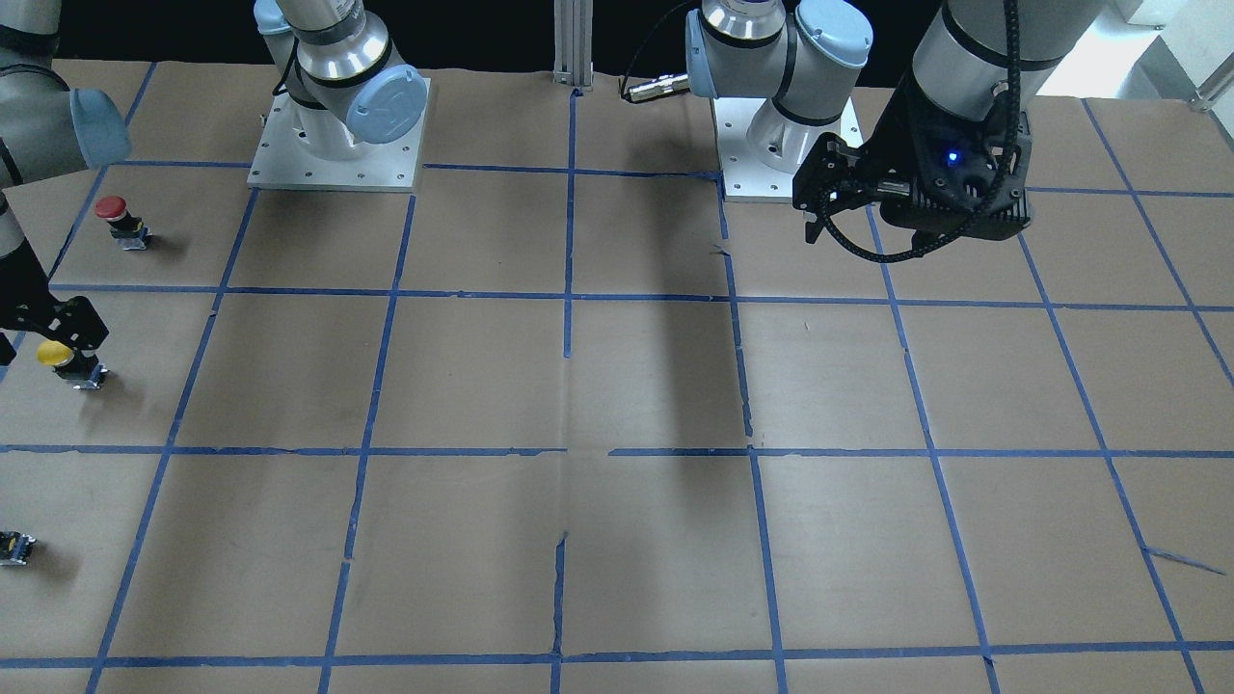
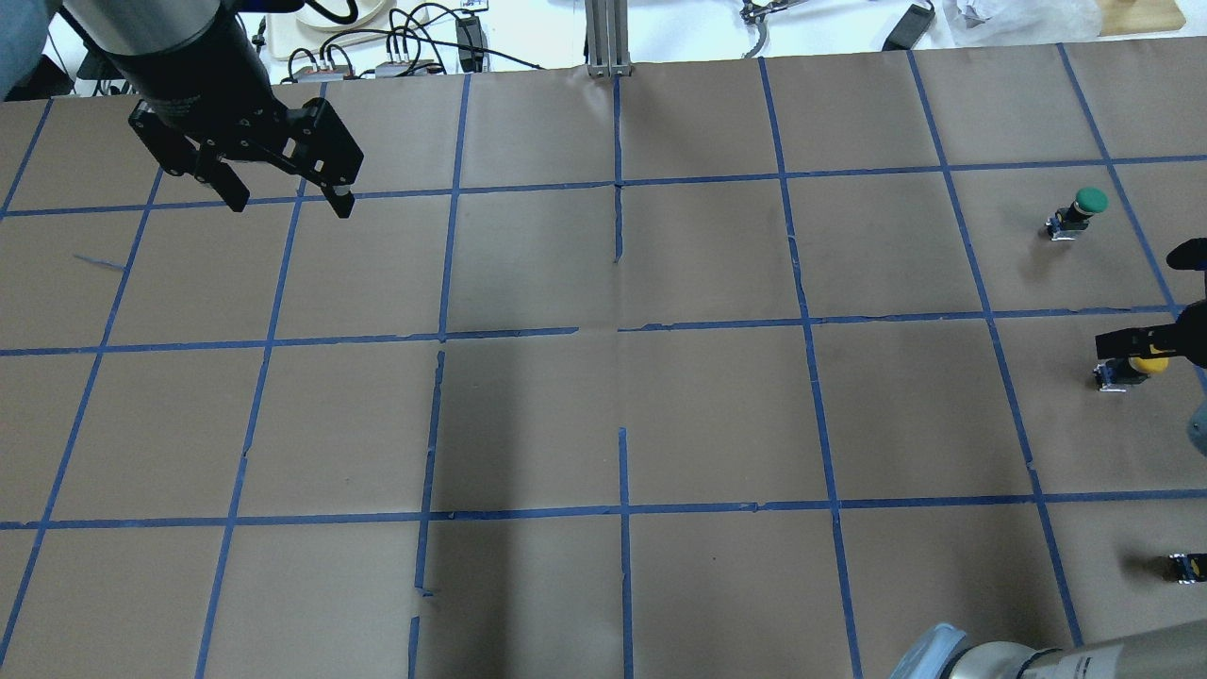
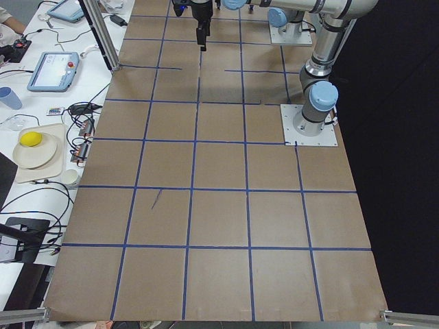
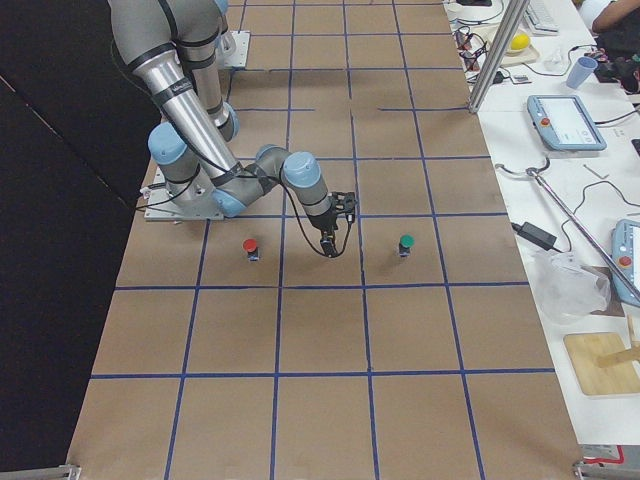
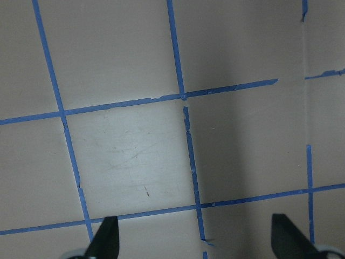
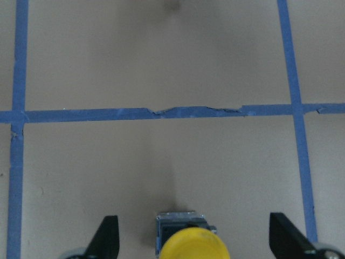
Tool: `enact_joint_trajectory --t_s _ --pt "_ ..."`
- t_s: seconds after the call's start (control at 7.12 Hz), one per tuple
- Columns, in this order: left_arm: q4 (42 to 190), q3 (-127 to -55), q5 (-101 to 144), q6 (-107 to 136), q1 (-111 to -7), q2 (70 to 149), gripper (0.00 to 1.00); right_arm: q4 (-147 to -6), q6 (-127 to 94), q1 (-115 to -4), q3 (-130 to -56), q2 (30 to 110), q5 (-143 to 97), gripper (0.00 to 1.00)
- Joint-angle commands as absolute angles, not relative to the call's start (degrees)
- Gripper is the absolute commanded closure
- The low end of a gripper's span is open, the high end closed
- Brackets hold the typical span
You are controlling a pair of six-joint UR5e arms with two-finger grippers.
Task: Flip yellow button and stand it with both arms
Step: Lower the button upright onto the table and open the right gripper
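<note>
The yellow button (image 1: 58,357) stands cap up on the brown paper at the table's end on my right side. It also shows in the overhead view (image 2: 1136,366) and at the bottom of the right wrist view (image 6: 188,244). My right gripper (image 1: 39,337) is open just above it, with one finger on each side of the cap and not touching it. In the exterior right view the gripper (image 4: 335,232) hides the button. My left gripper (image 2: 289,203) is open and empty, held high over the far left part of the table, and its fingertips (image 5: 105,240) show above bare paper.
A red-capped button (image 1: 114,217) stands nearer the robot's base than the yellow one. A green-capped button (image 2: 1080,209) stands farther from it. The two arm bases (image 1: 337,145) stand at the robot's edge of the table.
</note>
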State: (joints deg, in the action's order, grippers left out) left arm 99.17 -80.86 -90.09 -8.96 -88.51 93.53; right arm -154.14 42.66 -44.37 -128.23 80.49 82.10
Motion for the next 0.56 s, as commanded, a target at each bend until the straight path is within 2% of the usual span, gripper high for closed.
enact_joint_trajectory --t_s 0.0,0.42 --pt "99.0 -80.8 -90.1 -9.0 -88.5 93.5 0.00 -140.8 41.1 -44.5 -124.5 87.3 82.8 0.01" --pt "98.9 -80.7 -90.8 -9.0 -88.4 93.5 0.00 -106.2 34.6 -46.7 -104.0 90.3 83.8 0.00"
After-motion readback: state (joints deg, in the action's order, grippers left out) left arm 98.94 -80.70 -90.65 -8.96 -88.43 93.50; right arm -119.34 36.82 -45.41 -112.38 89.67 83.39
